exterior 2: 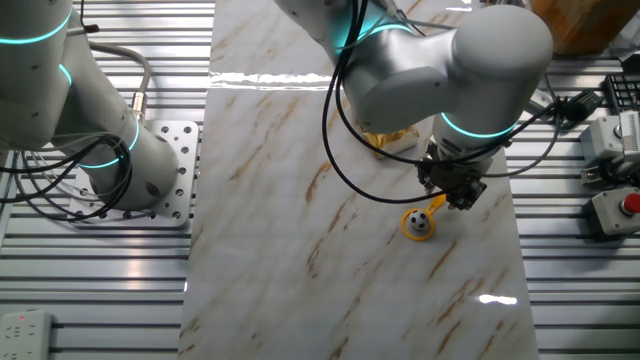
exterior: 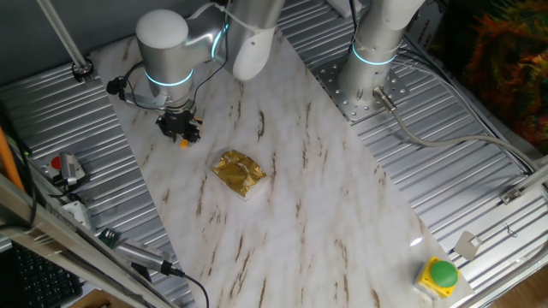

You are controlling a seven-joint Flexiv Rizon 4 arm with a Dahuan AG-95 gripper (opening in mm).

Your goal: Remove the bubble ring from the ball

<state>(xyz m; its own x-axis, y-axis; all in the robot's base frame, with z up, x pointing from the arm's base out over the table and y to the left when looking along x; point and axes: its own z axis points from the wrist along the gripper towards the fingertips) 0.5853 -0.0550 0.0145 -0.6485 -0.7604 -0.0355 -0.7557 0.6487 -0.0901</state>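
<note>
White marble-look counter (exterior: 300, 197) with brown streaks, sitting on a ribbed metal bench (exterior: 479, 180). Crumpled gold foil packet (exterior: 239, 174) lying roughly mid-counter. Over toward one edge from the packet, tiny black-and-white ball (exterior 2: 421, 224) resting on the counter, orange-yellow bubble ring (exterior 2: 418, 222) looped around it, handle angled up and away from the ball.

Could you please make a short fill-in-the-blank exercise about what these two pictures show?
1. The bubble ring lies around the ____.
2. The gripper is at the ring's ____.
3. The crumpled foil packet is ____ in colour.
4. The button at the table's corner is ____.

Missing words: ball; handle; gold; green
</note>
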